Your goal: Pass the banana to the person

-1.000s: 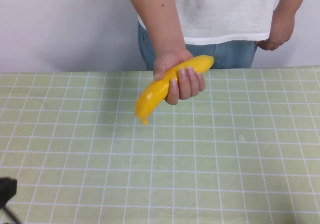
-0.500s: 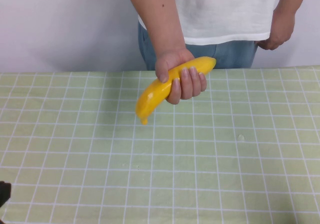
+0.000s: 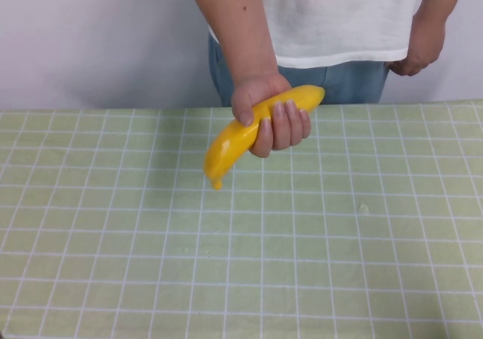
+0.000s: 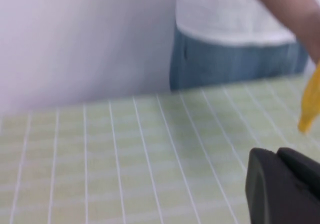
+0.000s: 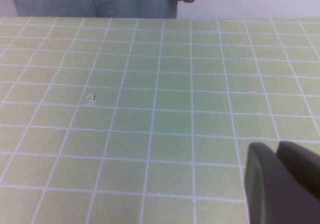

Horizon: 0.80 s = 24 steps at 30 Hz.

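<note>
The person stands behind the table in a white T-shirt and blue jeans. One hand grips the yellow banana and holds it above the far middle of the table, slanting down to the left. The banana's lower end shows in the left wrist view. My left gripper is shut and empty, fairly high over the cloth and well short of the banana. My right gripper is shut and empty over the right part of the table. Neither gripper shows in the high view.
The table is covered by a light-green cloth with a white grid. A small pale speck lies right of centre and also shows in the right wrist view. The person's other hand hangs at the hip.
The dark part of my left arm at the bottom left of the high view has drawn back out of the picture. The person's hand and banana have barely moved.
</note>
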Each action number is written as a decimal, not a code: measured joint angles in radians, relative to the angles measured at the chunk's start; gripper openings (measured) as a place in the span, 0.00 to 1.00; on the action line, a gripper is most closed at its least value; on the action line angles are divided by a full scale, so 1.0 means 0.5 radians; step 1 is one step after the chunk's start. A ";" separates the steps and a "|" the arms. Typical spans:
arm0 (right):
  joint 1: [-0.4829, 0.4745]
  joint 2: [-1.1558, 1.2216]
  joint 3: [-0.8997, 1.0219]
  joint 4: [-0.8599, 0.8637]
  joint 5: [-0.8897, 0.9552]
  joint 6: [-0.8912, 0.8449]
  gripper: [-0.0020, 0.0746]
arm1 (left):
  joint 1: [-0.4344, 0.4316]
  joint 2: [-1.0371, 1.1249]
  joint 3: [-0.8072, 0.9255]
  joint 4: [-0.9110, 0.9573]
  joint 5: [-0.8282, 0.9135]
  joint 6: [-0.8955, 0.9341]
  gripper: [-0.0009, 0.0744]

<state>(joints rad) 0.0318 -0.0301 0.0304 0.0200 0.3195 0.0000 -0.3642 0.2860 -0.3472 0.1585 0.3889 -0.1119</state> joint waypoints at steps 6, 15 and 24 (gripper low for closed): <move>0.000 0.000 0.000 0.000 0.000 0.000 0.02 | 0.295 -0.382 0.342 -0.302 -0.286 0.291 0.01; 0.000 0.001 0.000 0.000 0.000 0.000 0.02 | 0.390 -0.595 0.743 -0.336 -0.106 0.274 0.01; 0.000 0.004 0.000 0.000 0.000 0.000 0.02 | 0.390 -0.598 0.744 -0.341 -0.069 0.273 0.01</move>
<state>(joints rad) 0.0318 -0.0278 0.0304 0.0200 0.3195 0.0000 -0.1690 -0.0132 0.0248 -0.0120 0.3543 0.0245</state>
